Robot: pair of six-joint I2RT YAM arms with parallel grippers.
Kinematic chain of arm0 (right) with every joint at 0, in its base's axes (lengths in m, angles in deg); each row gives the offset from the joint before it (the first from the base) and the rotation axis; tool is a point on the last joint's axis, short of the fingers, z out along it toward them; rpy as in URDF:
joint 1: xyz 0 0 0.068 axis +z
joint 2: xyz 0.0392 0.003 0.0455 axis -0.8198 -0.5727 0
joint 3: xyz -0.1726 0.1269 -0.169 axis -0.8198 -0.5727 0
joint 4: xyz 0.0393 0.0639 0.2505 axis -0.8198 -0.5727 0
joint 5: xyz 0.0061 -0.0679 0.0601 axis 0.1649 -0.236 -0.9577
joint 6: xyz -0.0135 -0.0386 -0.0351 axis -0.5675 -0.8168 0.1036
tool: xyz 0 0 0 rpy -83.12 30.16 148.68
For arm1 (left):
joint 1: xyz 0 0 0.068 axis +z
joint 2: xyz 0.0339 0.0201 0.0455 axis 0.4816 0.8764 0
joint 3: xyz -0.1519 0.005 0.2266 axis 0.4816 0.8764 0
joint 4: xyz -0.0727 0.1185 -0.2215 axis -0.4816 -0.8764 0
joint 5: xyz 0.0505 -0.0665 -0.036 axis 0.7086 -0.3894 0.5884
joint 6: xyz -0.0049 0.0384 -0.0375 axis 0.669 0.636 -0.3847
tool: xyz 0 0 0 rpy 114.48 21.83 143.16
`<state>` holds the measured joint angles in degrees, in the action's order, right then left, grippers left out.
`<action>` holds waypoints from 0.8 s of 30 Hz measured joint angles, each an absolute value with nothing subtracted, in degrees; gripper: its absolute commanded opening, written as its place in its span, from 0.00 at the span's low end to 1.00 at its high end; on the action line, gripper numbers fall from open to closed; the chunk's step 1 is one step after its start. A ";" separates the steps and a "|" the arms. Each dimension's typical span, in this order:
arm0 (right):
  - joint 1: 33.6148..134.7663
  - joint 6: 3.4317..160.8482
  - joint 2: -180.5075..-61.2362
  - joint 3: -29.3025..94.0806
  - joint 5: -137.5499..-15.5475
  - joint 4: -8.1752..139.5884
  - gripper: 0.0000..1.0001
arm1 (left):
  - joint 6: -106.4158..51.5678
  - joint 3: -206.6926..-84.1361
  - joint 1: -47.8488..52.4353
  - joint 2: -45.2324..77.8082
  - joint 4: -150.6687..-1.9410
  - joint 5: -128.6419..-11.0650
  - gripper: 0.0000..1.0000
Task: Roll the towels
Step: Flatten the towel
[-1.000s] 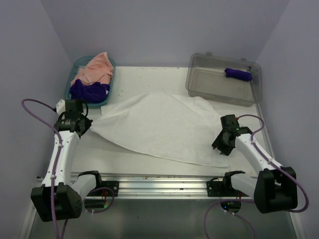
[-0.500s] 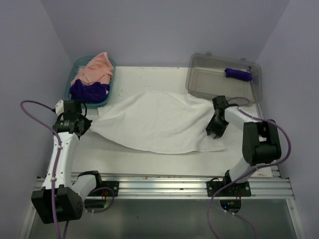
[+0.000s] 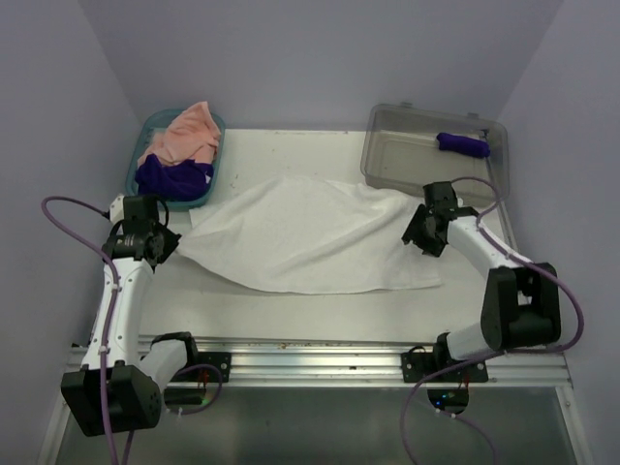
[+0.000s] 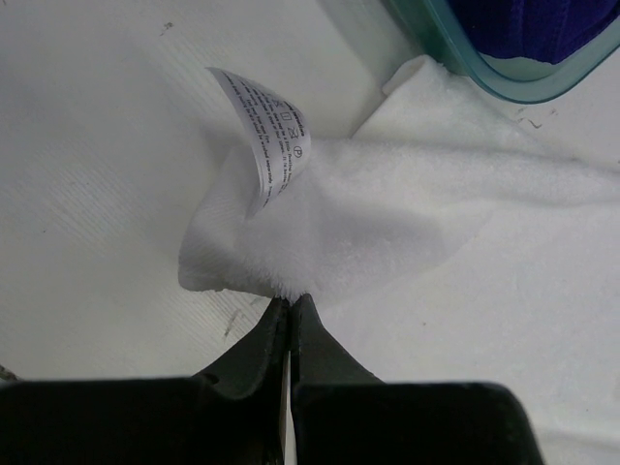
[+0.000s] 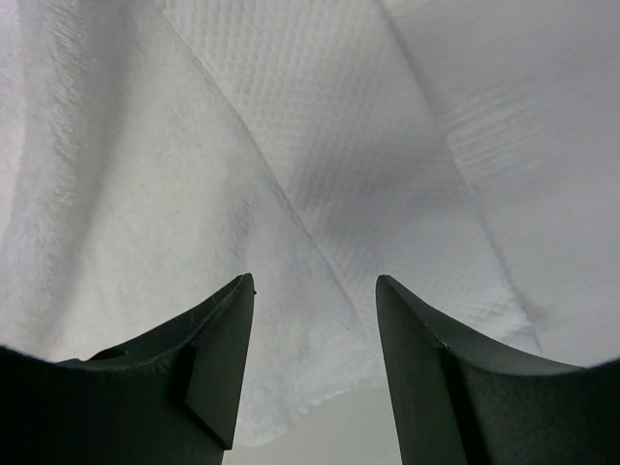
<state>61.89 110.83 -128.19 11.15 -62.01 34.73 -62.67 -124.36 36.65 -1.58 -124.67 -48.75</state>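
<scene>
From above, I count four towels. One white towel [image 3: 310,237], by far the largest, lies spread in a rumpled, uneven sheet across the middle of the bench [image 3: 291,320]. One peach-pink towel [image 3: 184,134] and one dark purple towel [image 3: 172,177] sit crumpled together in the single teal basket [image 3: 219,155] at the back left. A second purple towel, a compact roll [image 3: 462,144], lies in the far right corner of the one clear grey bin [image 3: 407,160].

There are two arms. The left end effector [image 3: 167,242] is at the white towel's left corner, and the right end effector [image 3: 421,237] is over its right edge.

On the left wrist camera, the left end effector [image 4: 291,305] has its black jaws pressed together, pinching the fluffy corner of the white towel [image 4: 387,223]. One printed care label [image 4: 266,121] curls up off the plush pile. The glossy teal rim of the basket [image 4: 484,73] shows at the top right, with purple cloth [image 4: 542,24] inside.

On the right wrist camera, the right end effector [image 5: 315,291] has its jaws standing apart, with nothing between them. The two matte black fingers [image 5: 218,358] are wedge-shaped. Below them the white towel [image 5: 242,145] shows a waffle weave, a soft terry fold and a stitched hem. I can't tell whether the tips touch it.
</scene>
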 measured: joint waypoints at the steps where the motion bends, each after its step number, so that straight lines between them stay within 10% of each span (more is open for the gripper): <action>1: 61.46 110.66 -124.98 9.59 -61.97 34.66 0.58 | -62.67 -124.27 36.65 -1.71 -124.69 -48.90 0.00; 24: 48.98 115.42 -110.23 -9.75 -65.33 32.76 0.61 | -62.08 -123.09 36.65 -5.08 -124.84 -49.82 0.00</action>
